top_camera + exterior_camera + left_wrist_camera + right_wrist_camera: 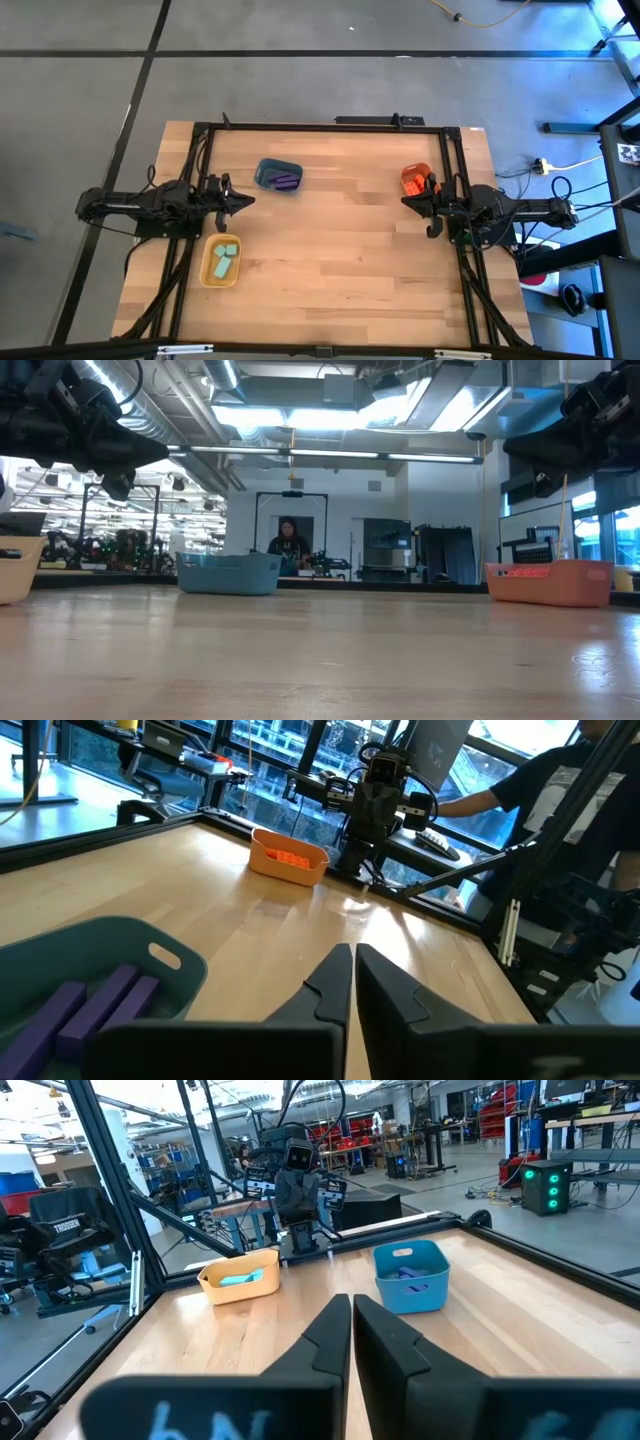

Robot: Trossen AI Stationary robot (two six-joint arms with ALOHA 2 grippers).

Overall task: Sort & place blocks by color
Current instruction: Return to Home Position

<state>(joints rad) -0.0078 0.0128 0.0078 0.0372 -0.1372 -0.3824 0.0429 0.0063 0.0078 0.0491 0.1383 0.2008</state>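
Left gripper (247, 200): hangs inside the desk's left edge, fingers pressed together, empty. Right gripper (406, 202): likewise at the right edge. Purple blocks (286, 182): lie in the blue tub (262, 172) toward the far edge. Mint-green blocks (224, 262): in the yellow tub (208, 270), left edge. Orange-red blocks (412, 183): in the orange tub (420, 167), right edge.

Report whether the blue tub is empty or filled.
Not empty: purple blocks lie inside the blue tub, seen in the high and left wrist views.
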